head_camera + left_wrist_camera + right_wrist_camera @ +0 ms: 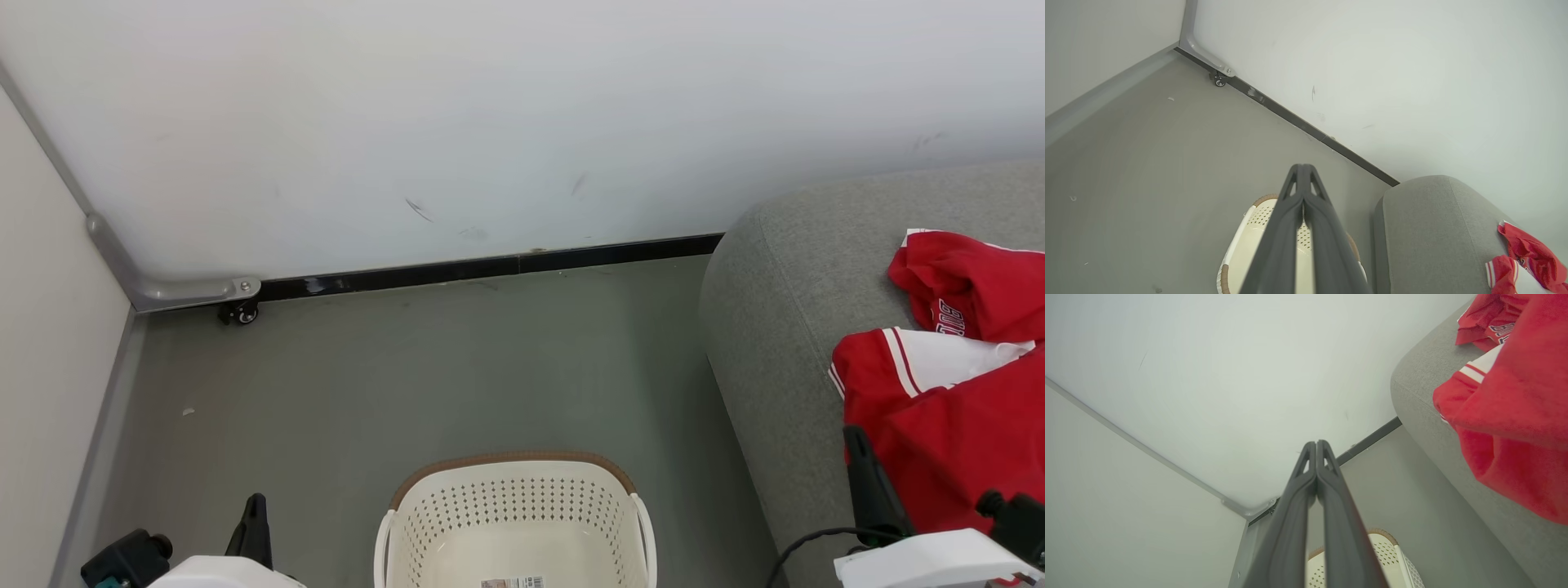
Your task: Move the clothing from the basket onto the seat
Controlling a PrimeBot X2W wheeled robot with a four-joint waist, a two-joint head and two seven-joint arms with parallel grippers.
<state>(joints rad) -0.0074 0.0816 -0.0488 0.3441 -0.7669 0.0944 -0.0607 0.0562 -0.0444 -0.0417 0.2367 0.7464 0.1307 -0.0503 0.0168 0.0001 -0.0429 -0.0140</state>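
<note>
Two red garments with white trim, the clothing (955, 408), lie on the grey seat (784, 327) at the right; they show too as the clothing (1527, 261) and the clothing (1515, 400). The cream basket (514, 523) stands on the floor at bottom centre, with only a barcode label on its bottom. My left gripper (257, 510) is shut, holding nothing, left of the basket; its fingers (1303, 175) meet at the tips. My right gripper (857, 445) is shut and empty beside the seat's front edge, near the lower garment; its fingers (1316, 447) are pressed together.
A white wall (490, 122) with a black skirting runs behind the grey floor (408, 367). A side panel with a metal bracket and a small caster (241, 312) stands at the left corner.
</note>
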